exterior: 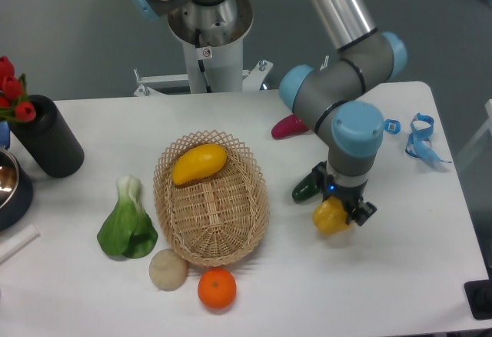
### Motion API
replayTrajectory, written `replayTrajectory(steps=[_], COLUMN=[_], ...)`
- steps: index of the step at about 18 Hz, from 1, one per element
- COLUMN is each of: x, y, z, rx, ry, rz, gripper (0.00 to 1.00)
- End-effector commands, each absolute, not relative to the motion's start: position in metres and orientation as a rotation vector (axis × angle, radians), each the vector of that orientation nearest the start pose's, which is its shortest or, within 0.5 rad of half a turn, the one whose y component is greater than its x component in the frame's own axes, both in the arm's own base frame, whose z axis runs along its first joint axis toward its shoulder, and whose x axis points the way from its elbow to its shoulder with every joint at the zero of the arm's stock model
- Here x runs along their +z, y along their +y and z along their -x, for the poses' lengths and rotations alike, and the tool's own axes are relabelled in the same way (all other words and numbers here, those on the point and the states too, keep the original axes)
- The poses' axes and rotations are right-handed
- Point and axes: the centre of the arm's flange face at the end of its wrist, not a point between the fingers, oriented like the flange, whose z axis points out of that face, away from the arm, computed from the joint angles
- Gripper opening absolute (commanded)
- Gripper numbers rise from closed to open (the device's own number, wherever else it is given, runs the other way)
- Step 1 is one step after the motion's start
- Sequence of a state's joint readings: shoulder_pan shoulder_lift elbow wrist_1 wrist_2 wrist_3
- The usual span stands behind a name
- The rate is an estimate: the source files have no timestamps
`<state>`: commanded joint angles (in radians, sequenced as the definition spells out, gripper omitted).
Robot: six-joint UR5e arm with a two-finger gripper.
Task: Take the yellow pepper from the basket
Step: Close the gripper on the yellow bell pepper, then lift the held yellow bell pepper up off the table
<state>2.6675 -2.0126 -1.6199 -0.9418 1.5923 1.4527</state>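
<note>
Under the claw, yellow pepper half hidden.

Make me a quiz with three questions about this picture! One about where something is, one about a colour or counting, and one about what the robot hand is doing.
1. Where is the yellow pepper?
A. inside the basket
B. right of the basket, under the gripper
C. beside the red tulips

2. How many things lie inside the basket?
A. one
B. two
C. none

3. What is the gripper doing?
A. hanging open over the orange
B. closed on the leafy green
C. closed on the yellow pepper

Answers:
1. B, the pepper sits out on the table's right side, directly below the gripper.
2. A, only the long yellow fruit lies in it.
3. C, the fingers sit tight against the pepper's sides.
</note>
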Motion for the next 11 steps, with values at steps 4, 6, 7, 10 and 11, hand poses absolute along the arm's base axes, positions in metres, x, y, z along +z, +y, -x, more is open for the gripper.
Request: replayTrajectory(steps=[4, 6, 7, 10, 11], x=[0.283, 0.307, 0.311, 0.317, 0.322], y=[0.399, 0.388, 0.388, 0.384, 0.385], z=[0.518, 0.524, 0.525, 0.529, 0.533], rx=[0.230, 0.289, 0.298, 0.300, 0.309], ry=[0.518, 0.487, 0.486, 0.479, 0.474], rz=[3.064, 3.061, 3.057, 3.071, 3.074], gripper=[0.65, 0.63, 0.63, 0.63, 0.63])
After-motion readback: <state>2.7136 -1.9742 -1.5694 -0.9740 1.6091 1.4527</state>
